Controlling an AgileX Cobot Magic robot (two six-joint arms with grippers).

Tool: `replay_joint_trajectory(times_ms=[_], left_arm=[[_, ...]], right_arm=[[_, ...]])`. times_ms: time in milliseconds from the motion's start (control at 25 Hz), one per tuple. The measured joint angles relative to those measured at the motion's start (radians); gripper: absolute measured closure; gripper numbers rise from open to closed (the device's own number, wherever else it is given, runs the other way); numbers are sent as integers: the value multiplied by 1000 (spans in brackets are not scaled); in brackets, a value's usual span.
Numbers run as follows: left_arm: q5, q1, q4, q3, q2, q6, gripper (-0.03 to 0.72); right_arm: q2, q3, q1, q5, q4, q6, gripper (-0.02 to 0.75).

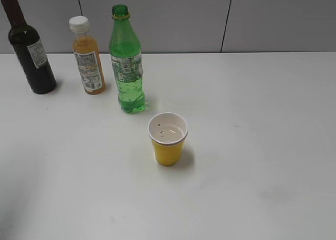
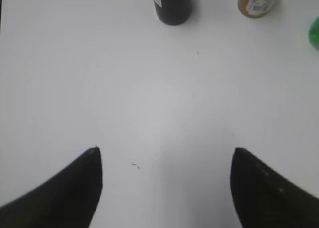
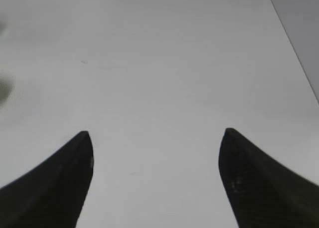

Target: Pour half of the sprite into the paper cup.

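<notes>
The sprite (image 1: 126, 61) is a tall green plastic bottle with a green cap, standing upright on the white table; its green edge shows at the right border of the left wrist view (image 2: 315, 33). The paper cup (image 1: 168, 138), yellow outside and white inside, stands upright just in front and right of it, with a little liquid at its bottom. Neither gripper appears in the exterior view. My left gripper (image 2: 165, 150) is open and empty over bare table. My right gripper (image 3: 157, 133) is open and empty over bare table.
An orange juice bottle (image 1: 86, 56) with a white cap and a dark wine bottle (image 1: 29, 45) stand left of the sprite; both bases show in the left wrist view (image 2: 256, 1) (image 2: 172, 6). A grey wall (image 1: 210, 19) runs behind the table.
</notes>
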Motion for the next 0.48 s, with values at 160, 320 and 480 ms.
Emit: replay_joint_trajectory(times_ms=[160,320,480], left_arm=[[12,0,0,69,-128,1,91],[21,0,0,171,-263,1,96],[44,0,0,261,-391,-2,96]], right_arm=[[0,0,0,0,0,0,146],[0,0,0,0,0,0,146],[0,0,0,0,0,0,146]])
